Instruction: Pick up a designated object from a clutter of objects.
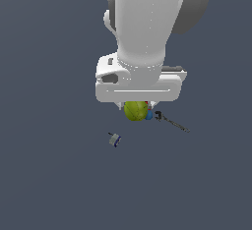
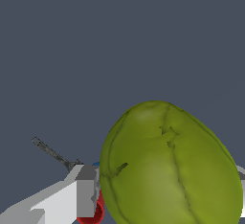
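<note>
Gripper [image 1: 136, 107]: closed around the pear [image 1: 135, 111].
Blue ball [image 1: 149, 115]: just right of the pear.
Dark tool [image 1: 172, 122]: farther right.

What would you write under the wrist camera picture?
Gripper around the yellow-green pear, red cup peeking behind.

dark floor [image 1: 49, 175] bears tool [image 1: 172, 122], grey-blue piece [image 1: 114, 139].

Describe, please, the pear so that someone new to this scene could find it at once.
Start at the big white arm; directly beneath its gripper sits the pear. It is the only yellow-green thing, rounded and bigger than the blue ball beside it, unlike the thin dark tool.
</note>
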`<control>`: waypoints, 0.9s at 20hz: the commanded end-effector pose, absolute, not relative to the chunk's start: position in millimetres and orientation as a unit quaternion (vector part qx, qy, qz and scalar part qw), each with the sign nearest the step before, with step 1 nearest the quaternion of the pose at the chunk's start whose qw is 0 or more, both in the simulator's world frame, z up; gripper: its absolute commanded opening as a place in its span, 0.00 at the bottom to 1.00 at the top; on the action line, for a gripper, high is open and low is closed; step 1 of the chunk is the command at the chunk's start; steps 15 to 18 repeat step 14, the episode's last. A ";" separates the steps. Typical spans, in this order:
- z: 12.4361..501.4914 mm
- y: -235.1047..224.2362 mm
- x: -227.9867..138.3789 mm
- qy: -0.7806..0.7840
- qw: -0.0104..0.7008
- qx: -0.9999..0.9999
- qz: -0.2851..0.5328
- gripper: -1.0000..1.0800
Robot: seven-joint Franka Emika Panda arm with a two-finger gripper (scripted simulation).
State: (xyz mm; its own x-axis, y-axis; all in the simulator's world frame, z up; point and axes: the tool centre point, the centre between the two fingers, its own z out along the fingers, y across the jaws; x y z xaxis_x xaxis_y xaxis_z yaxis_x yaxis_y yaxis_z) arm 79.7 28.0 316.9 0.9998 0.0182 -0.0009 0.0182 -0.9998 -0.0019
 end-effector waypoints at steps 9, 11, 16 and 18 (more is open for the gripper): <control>363.3 -11.8 91.6 -0.009 0.000 -1.000 0.000 0.00; 365.6 -13.8 92.6 -0.009 0.000 -1.000 0.000 0.00; 366.5 -14.5 93.3 -0.009 0.000 -1.000 0.000 0.00; 366.5 -14.5 93.3 -0.009 0.000 -1.000 0.000 0.00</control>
